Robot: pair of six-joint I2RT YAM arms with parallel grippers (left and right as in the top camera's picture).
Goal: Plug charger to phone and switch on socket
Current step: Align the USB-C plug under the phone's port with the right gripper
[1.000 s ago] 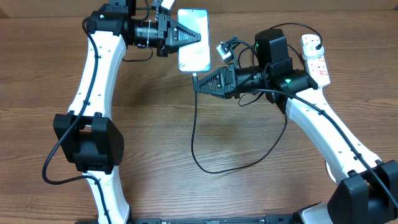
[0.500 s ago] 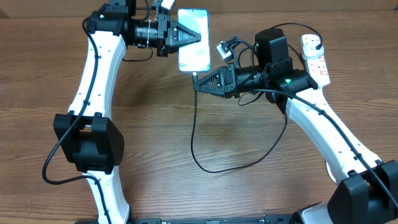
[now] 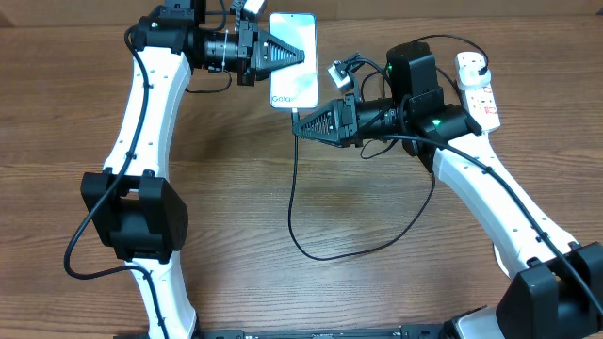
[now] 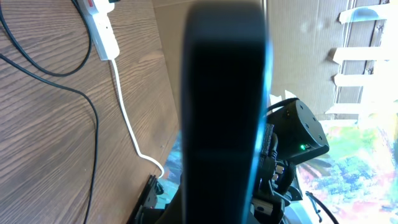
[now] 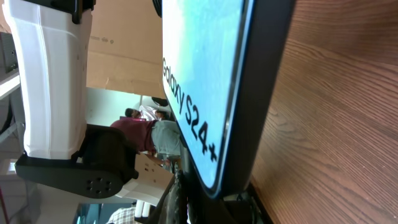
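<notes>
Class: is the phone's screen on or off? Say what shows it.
On. The phone screen glows light blue in the overhead view, and the right wrist view shows dark "Galaxy S24+" lettering on it.

Phone (image 3: pixel 301 85): lt-blue screen, dark text. Charger (image 3: pixel 294 188): blk cable. Socket (image 3: pixel 479 89): white w/ red, prob. switches. Table (image 3: pixel 283 292): brown wood grain.

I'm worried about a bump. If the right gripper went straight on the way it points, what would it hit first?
Most likely the phone: the right gripper points just past its text end, which is close ahead in the wrist view. Depth is unclear, so it might slip past.
</notes>
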